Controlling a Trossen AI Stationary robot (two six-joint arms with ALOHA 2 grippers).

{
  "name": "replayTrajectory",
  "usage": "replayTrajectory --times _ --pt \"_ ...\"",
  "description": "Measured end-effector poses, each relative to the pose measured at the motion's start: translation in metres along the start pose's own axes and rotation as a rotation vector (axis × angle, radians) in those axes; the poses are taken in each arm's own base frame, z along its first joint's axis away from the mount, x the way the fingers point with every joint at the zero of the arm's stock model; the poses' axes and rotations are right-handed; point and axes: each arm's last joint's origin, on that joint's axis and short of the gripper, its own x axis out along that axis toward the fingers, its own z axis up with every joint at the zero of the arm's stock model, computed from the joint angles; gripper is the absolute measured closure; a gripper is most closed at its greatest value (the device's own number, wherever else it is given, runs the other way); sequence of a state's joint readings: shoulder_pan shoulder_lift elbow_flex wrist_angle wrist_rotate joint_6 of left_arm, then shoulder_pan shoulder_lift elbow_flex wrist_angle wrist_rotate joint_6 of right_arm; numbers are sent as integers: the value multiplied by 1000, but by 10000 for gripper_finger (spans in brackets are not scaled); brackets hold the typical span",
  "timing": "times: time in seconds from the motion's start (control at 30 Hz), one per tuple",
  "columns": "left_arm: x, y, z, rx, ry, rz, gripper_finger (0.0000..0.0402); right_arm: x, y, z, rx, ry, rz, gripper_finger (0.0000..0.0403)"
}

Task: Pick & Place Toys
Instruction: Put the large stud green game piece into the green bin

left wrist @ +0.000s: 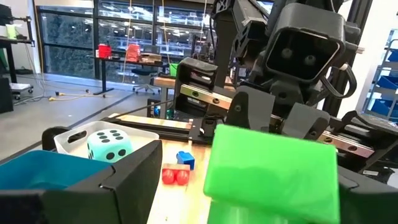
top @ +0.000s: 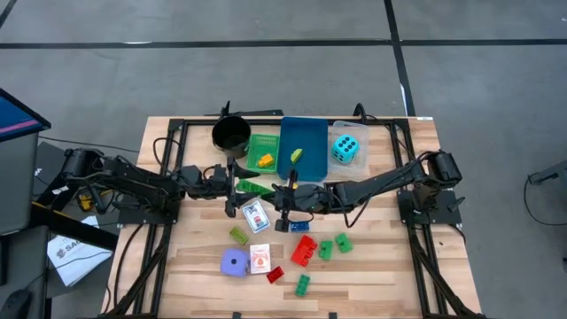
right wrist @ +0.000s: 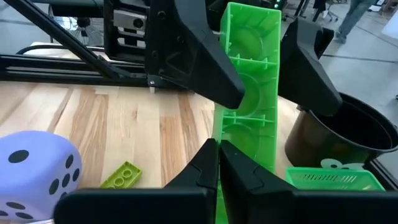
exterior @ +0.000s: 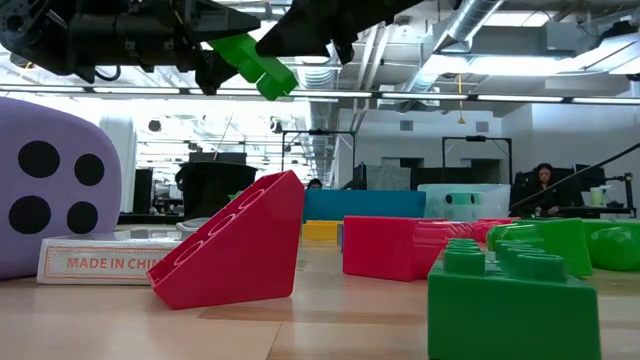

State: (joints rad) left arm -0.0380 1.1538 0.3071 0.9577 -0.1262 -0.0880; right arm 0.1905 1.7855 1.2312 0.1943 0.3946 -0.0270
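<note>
Two left fingers (right wrist: 186,56) flank green brick (right wrist: 249,81) — still open

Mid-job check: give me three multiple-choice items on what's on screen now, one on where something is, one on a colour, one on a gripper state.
1. Where is the cyan die?
A. In the clear tray at the table's far right
B. On the bare wood beside the purple die
C. Inside the black cup

2. What colour is the long brick held up between the two arms?
A. Red
B. Green
C. Yellow

3. How is the left gripper?
A. Shut and empty
B. Out of view
C. Open around the long brick

Answers:
1. A: the cyan die sits in the clear tray, right of the blue tray.
2. B: the long brick is bright green.
3. C: the left gripper has its fingers either side of the long brick; the right gripper is shut beside it.
</note>
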Motion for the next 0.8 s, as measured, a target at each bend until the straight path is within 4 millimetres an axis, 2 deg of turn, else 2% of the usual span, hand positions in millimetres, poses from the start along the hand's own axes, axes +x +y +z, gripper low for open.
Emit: replayTrajectory --times 0.5,0.63,0.8 --pt "0 1 0 31 -5 34 127 0 0 3 12 -28 -9 403" --pt "0 1 0 31 -5 34 170 0 -1 3 13 -30 -19 403" --pt "0 1 1 29 -7 29 260 0 -1 2 11 -26 -35 403"
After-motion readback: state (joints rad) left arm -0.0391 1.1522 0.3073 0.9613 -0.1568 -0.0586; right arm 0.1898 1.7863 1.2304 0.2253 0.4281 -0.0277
